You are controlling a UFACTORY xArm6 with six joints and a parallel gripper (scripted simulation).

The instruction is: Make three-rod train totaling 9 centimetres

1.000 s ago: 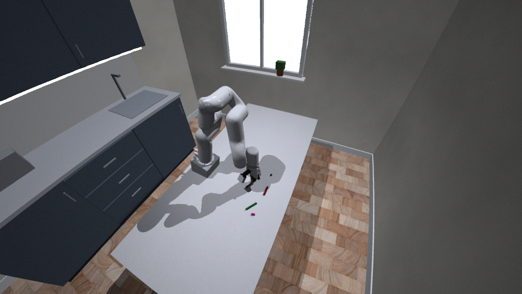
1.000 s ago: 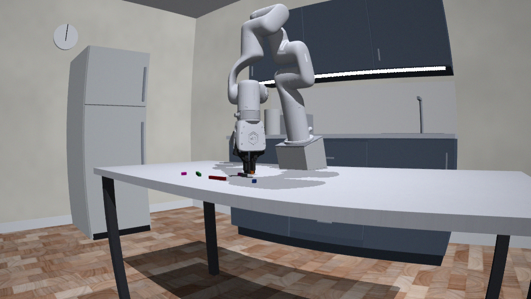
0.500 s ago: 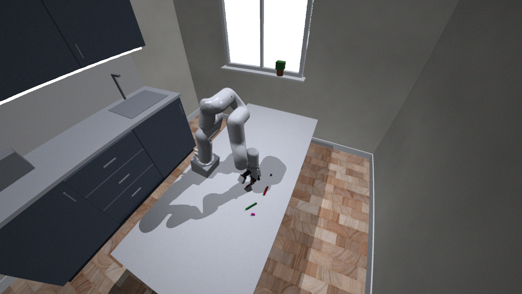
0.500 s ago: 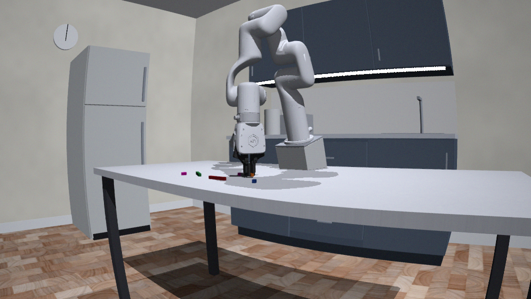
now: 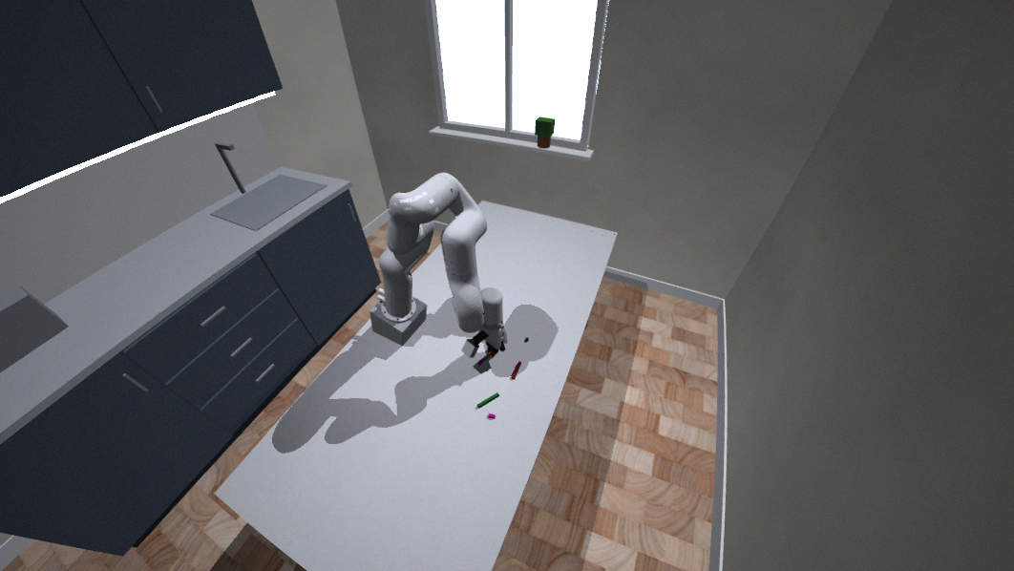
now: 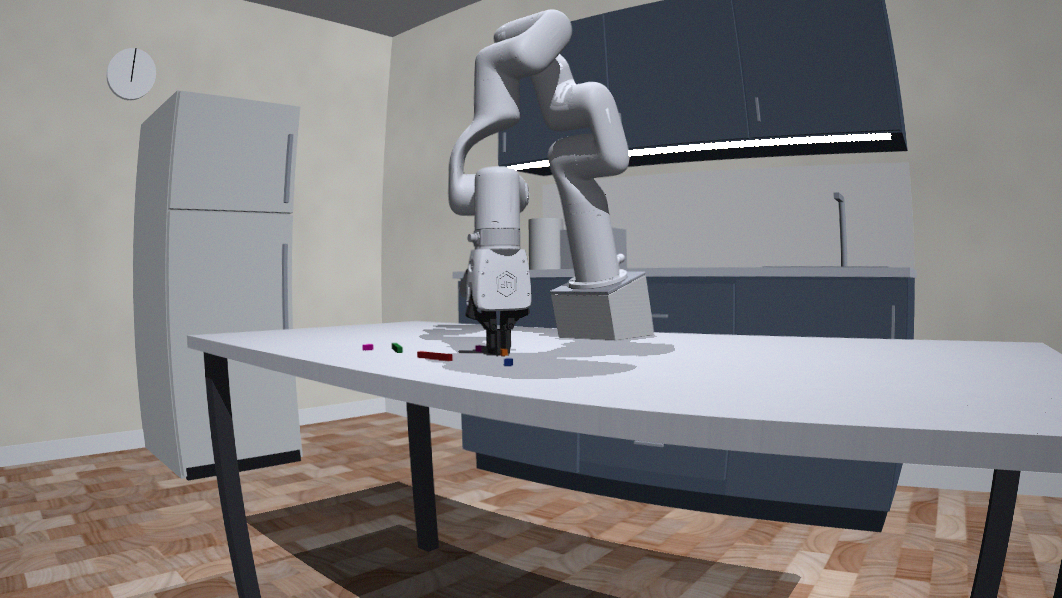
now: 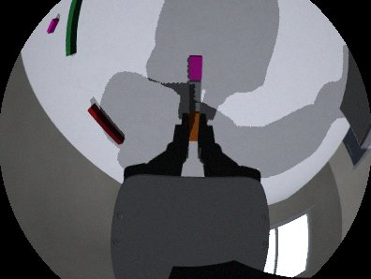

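My gripper (image 7: 193, 123) is shut on an orange rod (image 7: 194, 127), held low at the table top; it also shows in the exterior view (image 6: 504, 351). Straight ahead of the orange rod a grey rod (image 7: 192, 94) lies flat, and beyond that a magenta rod (image 7: 196, 67), all three roughly in one line. The orange rod's far end is close to the grey rod; I cannot tell if they touch. In the top view the gripper (image 5: 489, 348) hides this line.
A red rod (image 7: 105, 124) lies to the left, with a green rod (image 7: 74, 25) and a second magenta rod (image 7: 52, 24) farther off. A small blue rod (image 5: 526, 339) lies on the other side of the gripper. The arm's base (image 5: 397, 320) stands at the table's edge.
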